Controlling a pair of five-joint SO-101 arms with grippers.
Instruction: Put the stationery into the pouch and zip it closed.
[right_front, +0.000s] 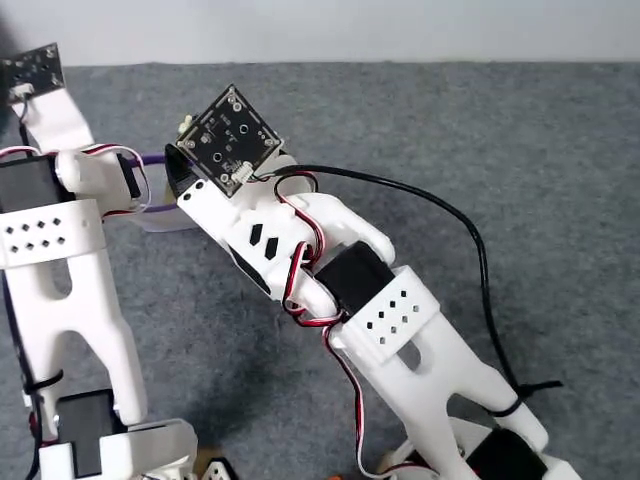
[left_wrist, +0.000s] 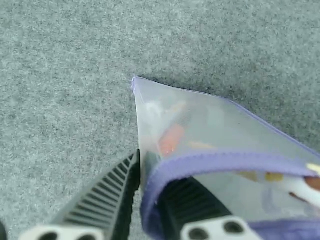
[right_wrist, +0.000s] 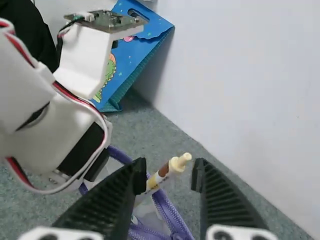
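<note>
The left gripper (left_wrist: 150, 197) is clamped on the purple rim of the pouch (left_wrist: 215, 130), one jaw outside the clear wall and the other inside the mouth, so it holds that end of the opening up off the grey surface (left_wrist: 60, 60). The right gripper (right_wrist: 169, 167) hangs over the pouch's mouth with its jaws spread and nothing held. A pen (right_wrist: 161, 176) pokes up between them, close to one jaw, though I cannot tell whether it touches it.

The lower part of the pen is down in the pouch, and its pale capped end stands out above the rim. Through the clear wall an orange piece (left_wrist: 171, 139) lies deep in the pouch's far corner, with a few yellowish bits nearer the rim that are too blurred to name. The purple zip band (right_wrist: 165, 212) gapes along the mouth, and I cannot make out where the slider sits.

By my reading the loading is mostly done: some stationery is inside and the pen is only part way in. What is left is to get the pen fully below the rim and then run the zip across, which has not yet begun.
</note>
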